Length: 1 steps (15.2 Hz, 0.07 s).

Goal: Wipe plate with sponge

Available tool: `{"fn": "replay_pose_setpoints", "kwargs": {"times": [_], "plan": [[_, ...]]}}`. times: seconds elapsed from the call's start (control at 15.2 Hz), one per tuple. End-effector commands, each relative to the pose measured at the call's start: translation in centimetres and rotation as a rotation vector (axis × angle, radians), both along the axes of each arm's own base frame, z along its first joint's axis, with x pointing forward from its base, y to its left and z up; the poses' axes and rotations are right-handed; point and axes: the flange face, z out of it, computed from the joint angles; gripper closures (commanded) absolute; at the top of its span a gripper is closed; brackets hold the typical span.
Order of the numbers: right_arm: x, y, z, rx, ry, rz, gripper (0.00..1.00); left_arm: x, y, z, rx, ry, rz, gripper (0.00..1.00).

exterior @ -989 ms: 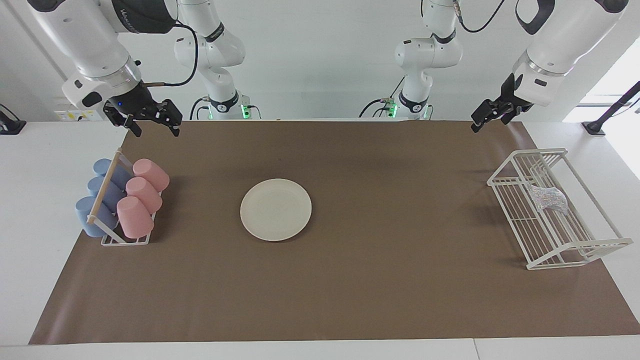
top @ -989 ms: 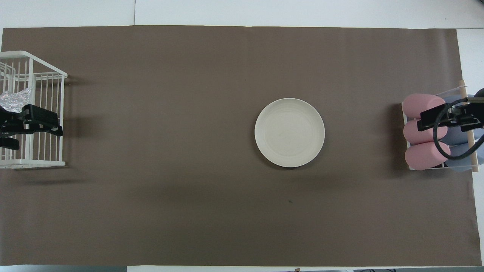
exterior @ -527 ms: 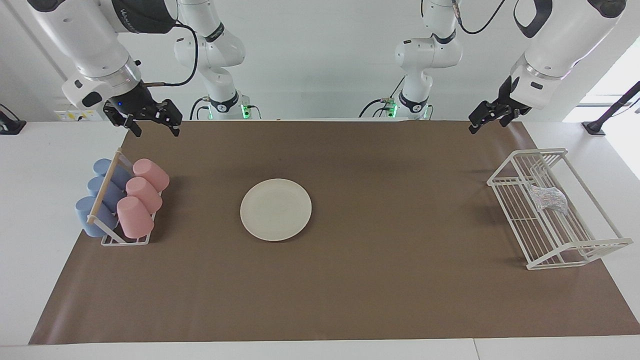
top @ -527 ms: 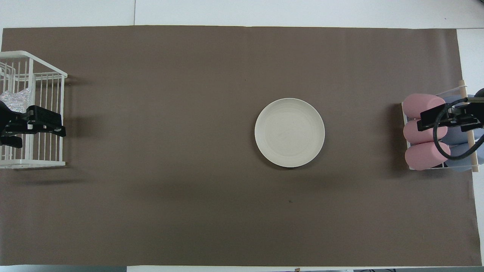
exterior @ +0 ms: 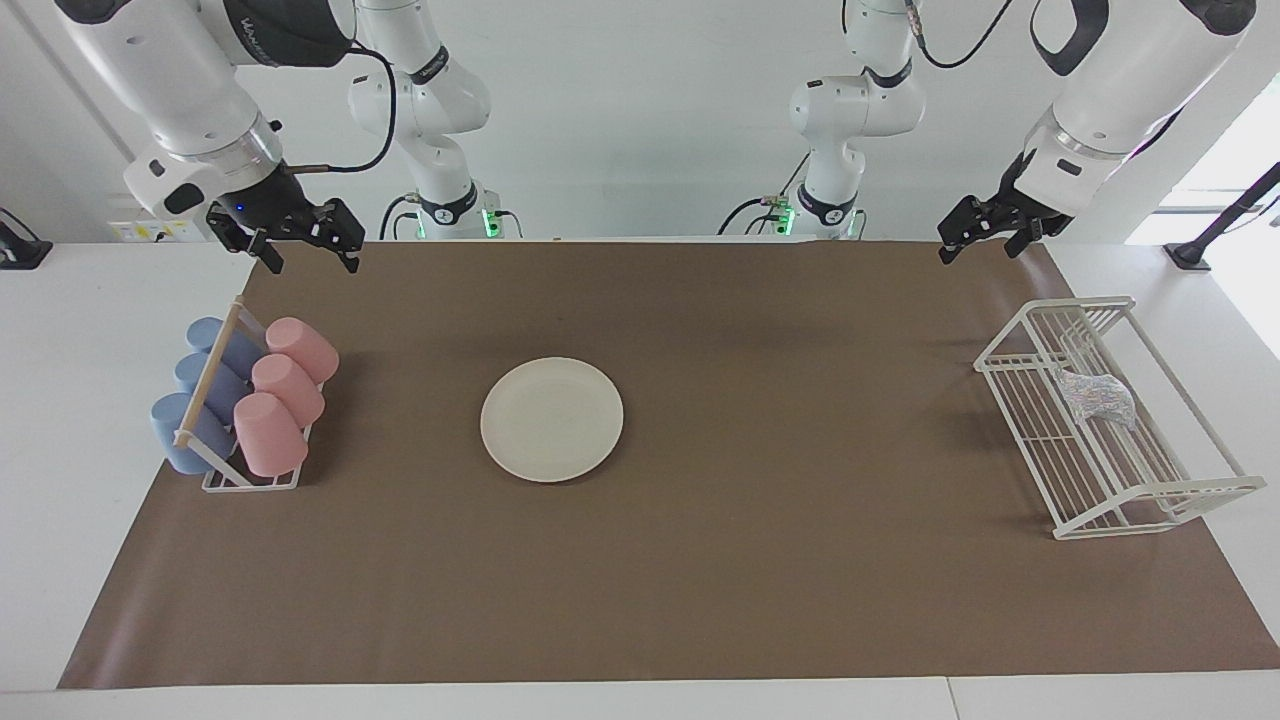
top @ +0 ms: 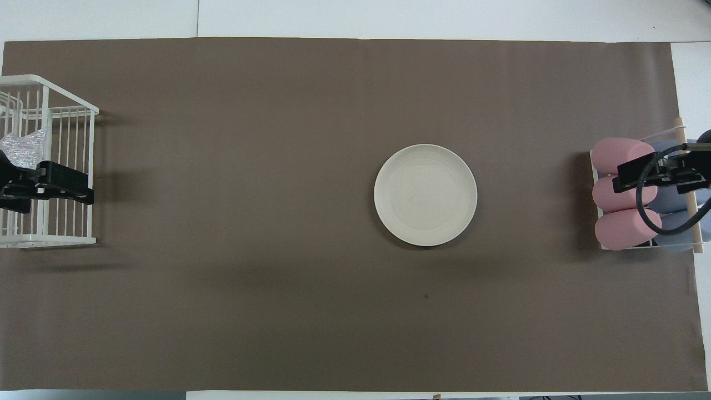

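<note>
A round cream-white plate [exterior: 551,420] [top: 425,195] lies flat on the brown mat, about mid-table. The silvery wrinkly sponge [exterior: 1098,400] [top: 22,149] rests in a white wire rack [exterior: 1010,352] [top: 66,240] at the left arm's end. My left gripper [exterior: 980,250] [top: 55,191] hangs open, high over that end of the mat, well above the sponge. My right gripper [exterior: 308,258] [top: 658,178] waits open in the air above the cup holder's end of the mat. Neither holds anything.
A holder with three pink cups [exterior: 285,395] [top: 622,193] and three blue cups [exterior: 200,395] lying on their sides stands at the right arm's end. The brown mat [exterior: 780,560] covers most of the white table.
The left wrist has turned slightly above the rack's end of the mat. Plate, sponge and right arm have not moved.
</note>
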Motion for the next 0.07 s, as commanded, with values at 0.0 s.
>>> {"fn": "replay_pose_setpoints", "kwargs": {"times": [0.0], "plan": [[-0.54, -0.11, -0.02, -0.009, 0.001, -0.014, 0.0, 0.04, 0.24, 0.2, -0.008, -0.007, -0.017, 0.0]]}}
